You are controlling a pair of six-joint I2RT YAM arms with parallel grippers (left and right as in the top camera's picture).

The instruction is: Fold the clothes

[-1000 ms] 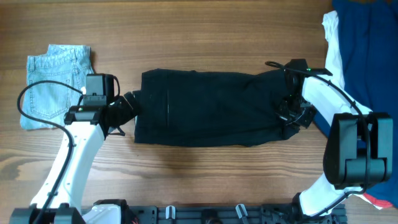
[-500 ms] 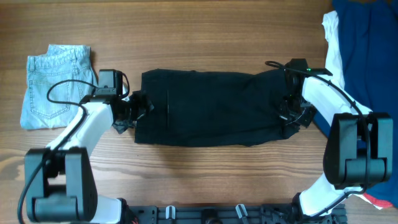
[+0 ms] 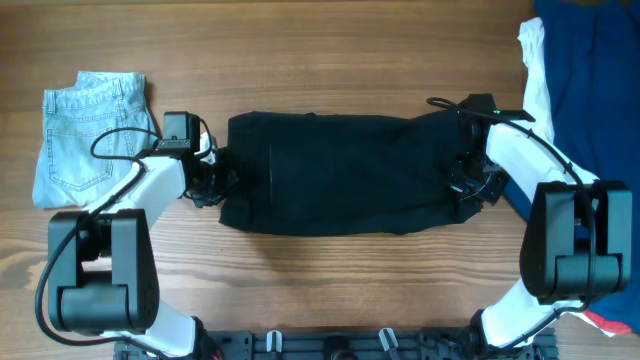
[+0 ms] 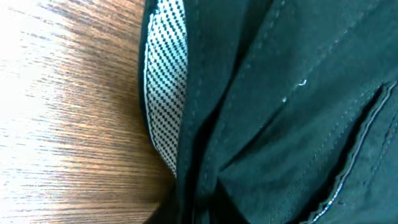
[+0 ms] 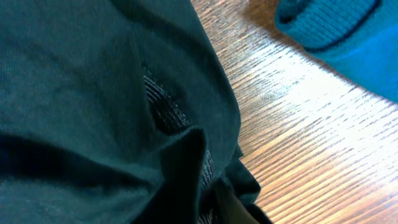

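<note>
The clothes (image 3: 330, 175), a black pair of shorts, lie spread flat across the middle of the table. My left gripper (image 3: 215, 180) sits at their left edge and is shut on the fabric there. Its wrist view is filled with black cloth (image 4: 298, 93) and a strip of pale dotted pocket lining (image 4: 165, 81). At the right edge, my right gripper (image 3: 466, 188) pinches a raised fold of the cloth (image 5: 81, 81). One finger (image 5: 231, 205) shows under that fold.
Light-blue denim shorts (image 3: 85, 135) lie folded at the far left. A dark blue garment (image 3: 590, 80) over a white one (image 3: 537, 75) fills the back right corner, and shows as blue cloth (image 5: 342, 37) in the right wrist view. Bare wood (image 3: 320, 60) lies behind the shorts.
My left arm came down and to the right onto the left edge of the shorts, and its jaws closed on the fabric. The right arm has stayed where it was.
</note>
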